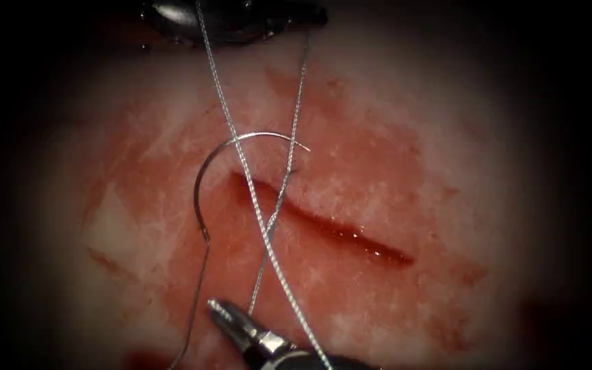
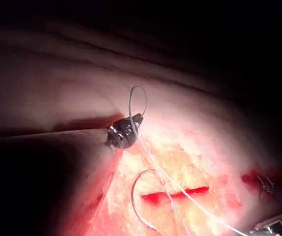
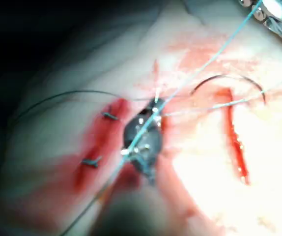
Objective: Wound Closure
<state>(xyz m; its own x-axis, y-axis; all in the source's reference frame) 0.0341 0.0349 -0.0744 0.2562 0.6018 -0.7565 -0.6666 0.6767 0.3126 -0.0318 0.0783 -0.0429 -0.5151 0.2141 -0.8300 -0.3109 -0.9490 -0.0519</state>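
Endoscope view: the left gripper (image 1: pixel 234 22) is sitting up at 12 o'clock, dark against the edge of the tissue (image 1: pixel 405 130), and two strands of thread (image 1: pixel 262 226) are running up to it. In its own wrist view that gripper (image 2: pixel 124 132) is showing a small loop of thread (image 2: pixel 137 98) standing off its tip, but whether it is actually gripping the thread I cannot tell. Down at 6 o'clock the right gripper (image 1: pixel 223 312) is coming in from 5 o'clock with its jaws closed, pinching the end of a strand that is climbing toward 12 o'clock. Its wrist view is showing the same gripper (image 3: pixel 143 143) with thread lying across it and two stitches (image 3: pixel 110 116) just beside it in red fluid (image 3: pixel 94 142). Neither tool is holding the needle (image 1: pixel 196 188). It is lying free on the tissue, curling around the left end of the cut (image 1: pixel 337 233), which is running from 10 o'clock toward 4 o'clock. The tip is pointing toward 3 o'clock just above the cut, and the tail is sitting to the cut's left. The needle is not looking buried at either end. From the tail a strand is trailing off toward 6 o'clock. The two long strands are crossing each other over the cut's left end.
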